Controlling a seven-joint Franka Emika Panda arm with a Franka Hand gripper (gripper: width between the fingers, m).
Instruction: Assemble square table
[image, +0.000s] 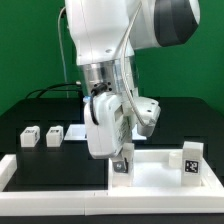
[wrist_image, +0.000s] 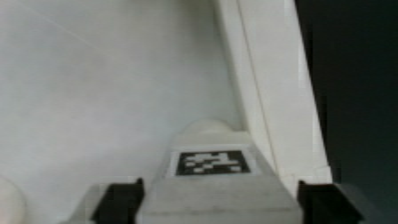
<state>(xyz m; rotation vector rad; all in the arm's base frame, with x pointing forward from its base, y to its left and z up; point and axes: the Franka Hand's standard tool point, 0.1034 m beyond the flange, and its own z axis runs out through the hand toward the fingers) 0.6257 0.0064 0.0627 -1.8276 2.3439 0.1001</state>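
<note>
Leg upright, long axis vert., clamped in pincer over tabletop.

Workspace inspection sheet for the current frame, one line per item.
Surface: black table, matte.
Job's things: tabletop; held leg over it; second leg standing at its end on the exterior view's right; loose legs on the black table, exterior view's left.
Clutter: white border rail along the front.
Grippers: gripper shut on held leg.
Cables: thin dark cable behind, exterior view's left.
Surroundings: green backdrop.
</note>
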